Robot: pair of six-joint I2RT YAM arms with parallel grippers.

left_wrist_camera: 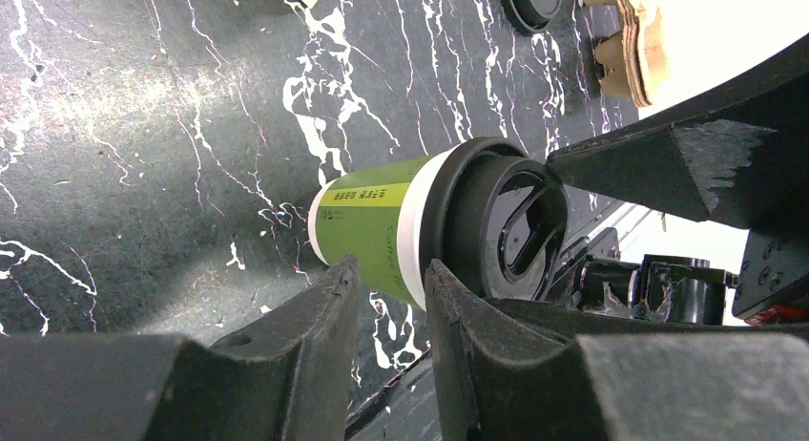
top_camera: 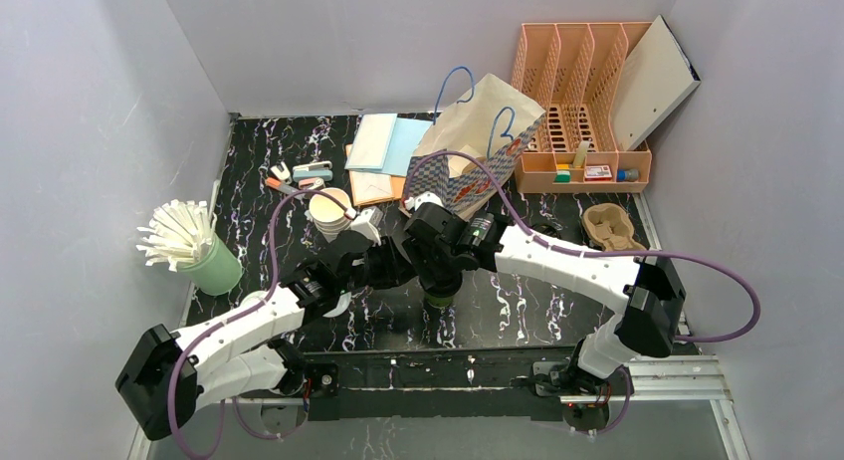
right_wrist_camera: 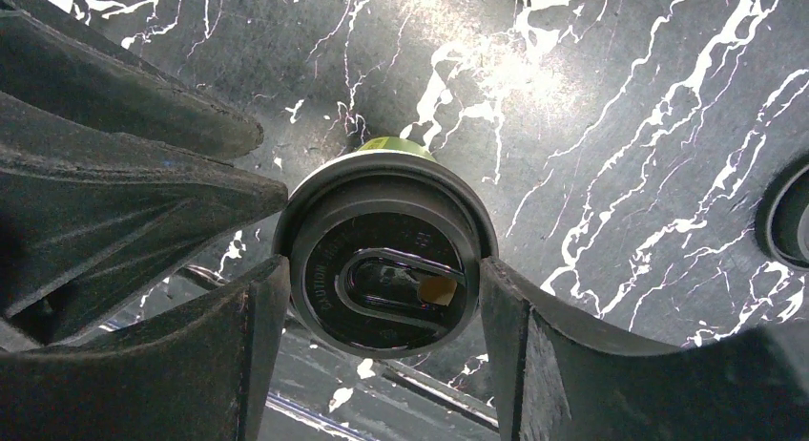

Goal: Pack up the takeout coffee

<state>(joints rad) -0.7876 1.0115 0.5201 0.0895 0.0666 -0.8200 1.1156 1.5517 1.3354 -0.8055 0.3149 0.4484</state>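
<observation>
Top external: right gripper tight on takeout coffee, left gripper ajar, bag behind.

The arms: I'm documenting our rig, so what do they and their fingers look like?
Both the left arm and right arm have white links between black joints, each trailed by a purple cable. Their fingers are matte black, wedge-shaped and scuffed.
</observation>
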